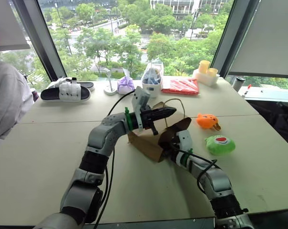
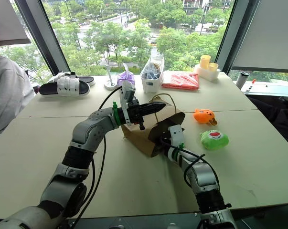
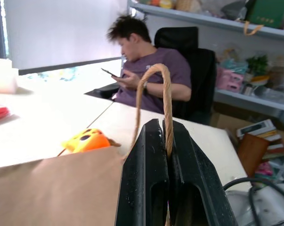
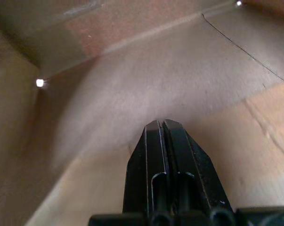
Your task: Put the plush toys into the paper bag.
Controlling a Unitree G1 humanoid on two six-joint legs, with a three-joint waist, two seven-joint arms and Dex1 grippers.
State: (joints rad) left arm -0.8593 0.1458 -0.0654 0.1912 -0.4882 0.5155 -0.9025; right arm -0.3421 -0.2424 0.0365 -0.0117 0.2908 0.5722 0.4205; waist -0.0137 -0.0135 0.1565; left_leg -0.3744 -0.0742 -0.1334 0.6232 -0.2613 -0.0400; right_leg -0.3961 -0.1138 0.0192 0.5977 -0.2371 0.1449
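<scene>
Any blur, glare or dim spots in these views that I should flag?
Left wrist view: the person behind is motion-blurred; fingers and cord handle are sharp. Right wrist view: dim inside the paper bag, two bright pinholes of light. Eye views: even daylight, soft shadows, the plush toys clear.

The right hand (image 4: pixel 161 126) is reaching inside the paper bag (image 4: pixel 109 94), its two black fingers (image 4: pixel 151 155) pressing flat together. Brown creased walls are surrounding it, with light glinting through small holes in the paper.

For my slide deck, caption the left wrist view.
Left gripper shut on the paper bag handle; orange plush toy lies beyond.
</scene>
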